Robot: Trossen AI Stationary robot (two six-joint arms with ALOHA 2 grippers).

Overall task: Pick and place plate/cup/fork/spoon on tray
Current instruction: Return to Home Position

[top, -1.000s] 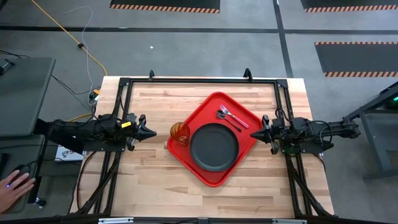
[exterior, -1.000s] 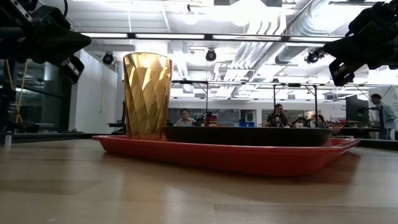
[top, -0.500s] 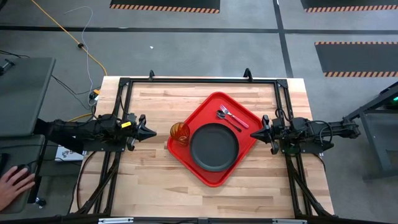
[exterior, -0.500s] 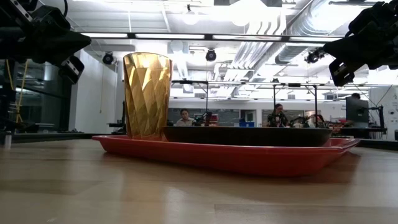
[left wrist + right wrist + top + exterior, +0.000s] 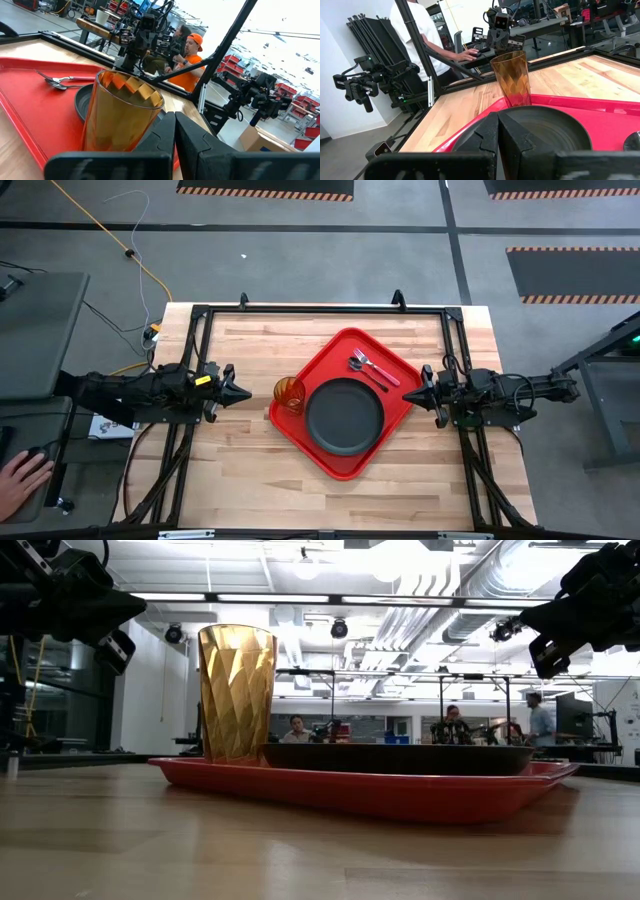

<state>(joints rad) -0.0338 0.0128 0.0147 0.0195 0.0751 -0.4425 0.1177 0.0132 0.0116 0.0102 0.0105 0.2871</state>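
Note:
The red tray (image 5: 330, 450) lies turned on the table's middle. On it rest the dark plate (image 5: 344, 416), the amber cup (image 5: 289, 393) upright at the tray's left corner, and the pink-handled fork (image 5: 382, 370) beside the spoon (image 5: 362, 367) at the far corner. My left gripper (image 5: 243, 393) is shut and empty, left of the cup. My right gripper (image 5: 418, 393) is shut and empty, at the tray's right corner. The cup (image 5: 120, 117) shows close in the left wrist view; plate (image 5: 540, 127) and cup (image 5: 512, 77) show in the right wrist view.
A black frame (image 5: 320, 310) runs round the table's far and side edges. A person's hand (image 5: 20, 480) rests on a side desk beyond the table's left edge. People stand in the room behind. Bare wood (image 5: 240, 480) lies near the table's front left.

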